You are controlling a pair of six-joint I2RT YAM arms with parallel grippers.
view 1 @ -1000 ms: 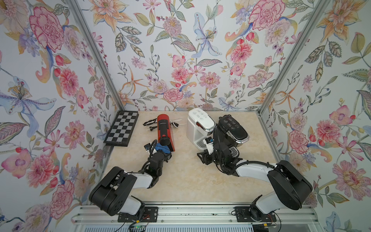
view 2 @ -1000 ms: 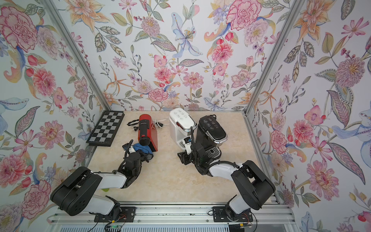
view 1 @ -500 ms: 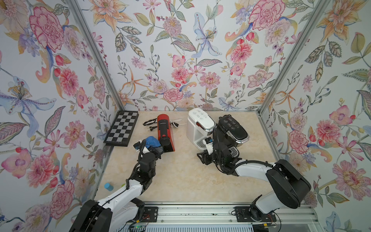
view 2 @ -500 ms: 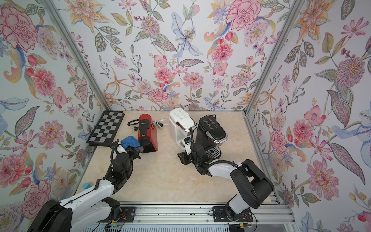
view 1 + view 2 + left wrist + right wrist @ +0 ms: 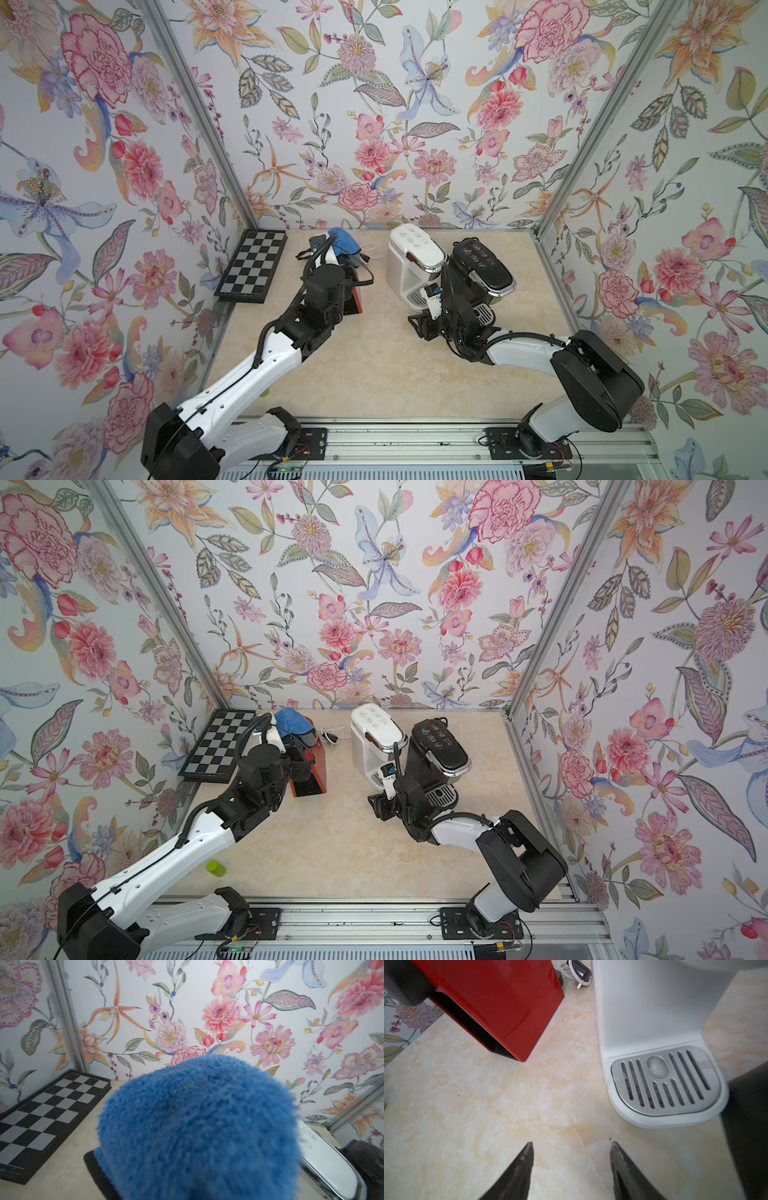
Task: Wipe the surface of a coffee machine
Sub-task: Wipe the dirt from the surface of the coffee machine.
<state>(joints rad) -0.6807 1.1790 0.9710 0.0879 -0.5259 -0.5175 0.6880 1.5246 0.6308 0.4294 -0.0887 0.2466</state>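
Bench (image 5: 374, 374): three machines stand along its back. The red machine (image 5: 318, 766) has the cloth in the air above it. It stands on the left arm's side, near the chessboard (image 5: 253, 266). The white machine (image 5: 409, 257) and black machine (image 5: 482, 266) are just beside each other on the right arm's side, well apart from the red one.

The blue cloth (image 5: 197, 1126) is bunched in the air above the rear end of the red machine's top, by the back wall. Step in hand: carrying the cloth through the air, to wipe a machine's top.

- Once the cloth is down, drag it along the top towards the front in one long stroke.
- Press lightly. The machine is narrow and could slide or tip.
- Keep the wad flat so more of it meets the surface.
- Watch the cable behind the machine so you don't snag it.

The left fingers (image 5: 339, 254) are clamped fully tight on the cloth and mostly buried in it. The wrist view shows mostly blue fluff, and the cloth is off the top.

The right fingers (image 5: 517, 1169) are roughly half apart and hold nothing. They sit low over bare bench in front of the white machine's drip tray (image 5: 664, 1080). Keep them parked there.

A green cap (image 5: 216, 867) lies near the left arm. Ignore it.
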